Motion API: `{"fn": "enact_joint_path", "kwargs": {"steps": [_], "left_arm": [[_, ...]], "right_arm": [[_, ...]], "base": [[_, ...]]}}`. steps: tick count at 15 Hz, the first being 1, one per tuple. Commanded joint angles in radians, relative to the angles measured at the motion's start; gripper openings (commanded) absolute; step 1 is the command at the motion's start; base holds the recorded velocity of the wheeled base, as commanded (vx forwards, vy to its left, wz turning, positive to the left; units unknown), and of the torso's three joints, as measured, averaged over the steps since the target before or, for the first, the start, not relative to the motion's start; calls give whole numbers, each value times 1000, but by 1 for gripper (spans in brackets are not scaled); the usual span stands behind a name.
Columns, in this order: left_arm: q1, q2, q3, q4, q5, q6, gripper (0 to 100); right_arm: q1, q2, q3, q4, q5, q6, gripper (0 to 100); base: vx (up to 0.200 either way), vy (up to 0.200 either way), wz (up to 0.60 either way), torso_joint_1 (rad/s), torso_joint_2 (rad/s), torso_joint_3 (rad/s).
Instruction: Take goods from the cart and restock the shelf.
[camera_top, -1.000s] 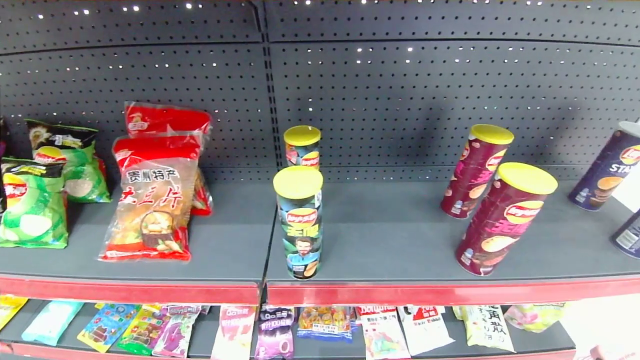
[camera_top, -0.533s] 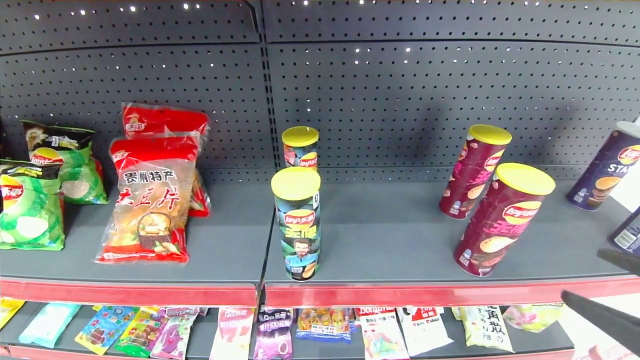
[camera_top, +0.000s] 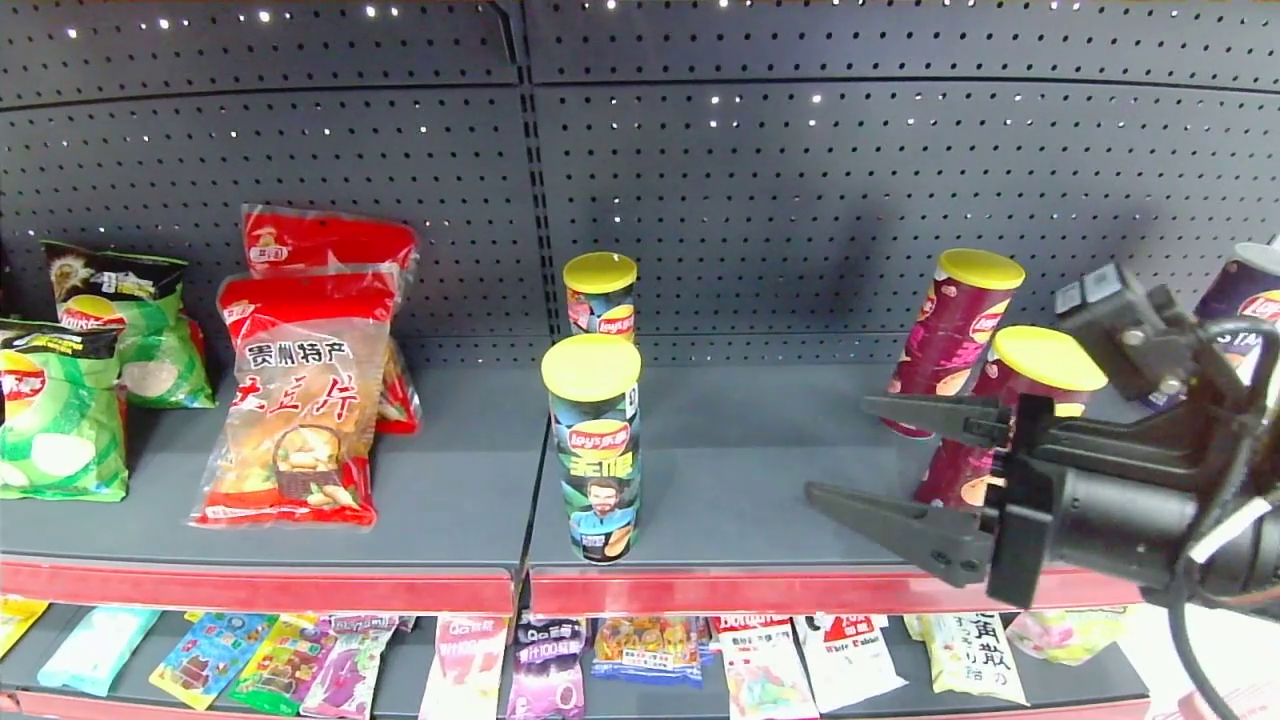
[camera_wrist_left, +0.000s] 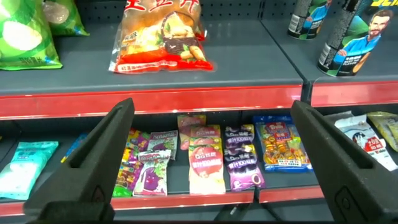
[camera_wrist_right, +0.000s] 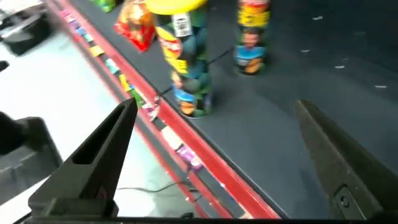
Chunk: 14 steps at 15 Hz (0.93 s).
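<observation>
Right gripper (camera_top: 840, 452) spread wide, empty, above dark grey metal shelf (camera_top: 760, 480).
Just beyond it: yellow-lidded maroon chip tube (camera_top: 1040, 362); well leftward: yellow-lidded teal chip tube (camera_top: 597, 450).

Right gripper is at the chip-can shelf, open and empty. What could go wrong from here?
1. The right gripper hangs open just in front of the front purple can; a sideways swing could topple it into the rear purple can.
2. Its fingers point toward the front blue-green can, which stands close to the shelf's red front edge; a nudge might send it off.
3. It holds nothing, so nothing gets restocked.
</observation>
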Motion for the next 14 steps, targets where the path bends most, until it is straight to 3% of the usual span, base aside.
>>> {"fn": "enact_joint_path", "kwargs": {"steps": [1, 3, 6, 10, 14], "left_arm": [[0, 1, 0, 0, 0, 0, 100], [0, 1, 0, 0, 0, 0, 100], [0, 1, 0, 0, 0, 0, 100], [0, 1, 0, 0, 0, 0, 100], [0, 1, 0, 0, 0, 0, 100]], "right_arm": [[58, 105, -36, -4, -3, 38, 100], [90, 152, -48, -4, -43, 45, 100], [124, 266, -79, -5, -191, 48, 100], [129, 370, -97, -7, -213, 45, 100], [124, 452, -143, -5, -325, 42, 100]], "base": [[0, 0, 0, 0, 0, 0], [0, 0, 0, 0, 0, 0], [0, 0, 0, 0, 0, 0], [0, 0, 0, 0, 0, 0], [0, 0, 0, 0, 0, 0]]}}
